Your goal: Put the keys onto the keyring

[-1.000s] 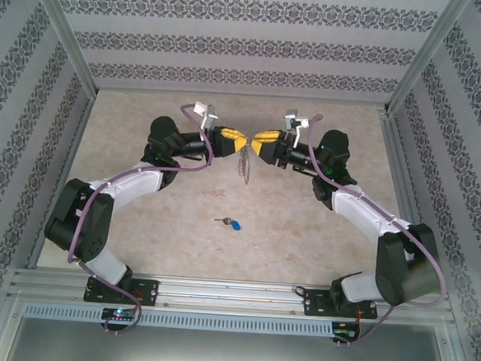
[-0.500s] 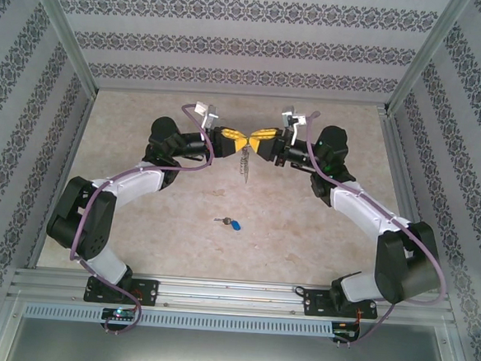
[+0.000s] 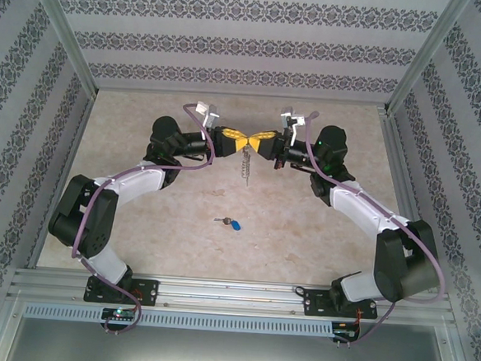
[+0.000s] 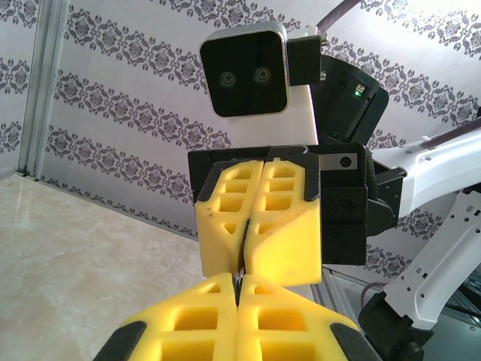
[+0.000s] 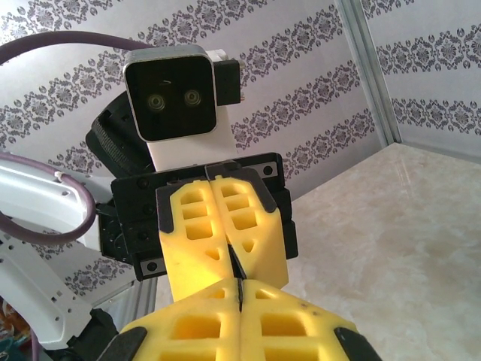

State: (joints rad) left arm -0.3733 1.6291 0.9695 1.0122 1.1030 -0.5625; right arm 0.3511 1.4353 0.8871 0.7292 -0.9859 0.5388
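Clenching tip-to-tip, both jaws are fully closed: left gripper (image 3: 238,138) and right gripper (image 3: 253,138) are each pinching the top of the keyring (image 3: 244,159), a grey metal piece w/ thin chain that is dangling below the yellow fingertips, above the table (image 3: 319,236). Wrist views are showing it as a thin dark sliver btwn the fingers. The keys (image 3: 231,224), tiny silver key + bright-blue oval tag, are lying on the table nearer the arm bases, well apart from both grippers.

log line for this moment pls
left gripper: shut on keyring | right gripper: shut on keyring, midair | keys: lying on table, not threaded
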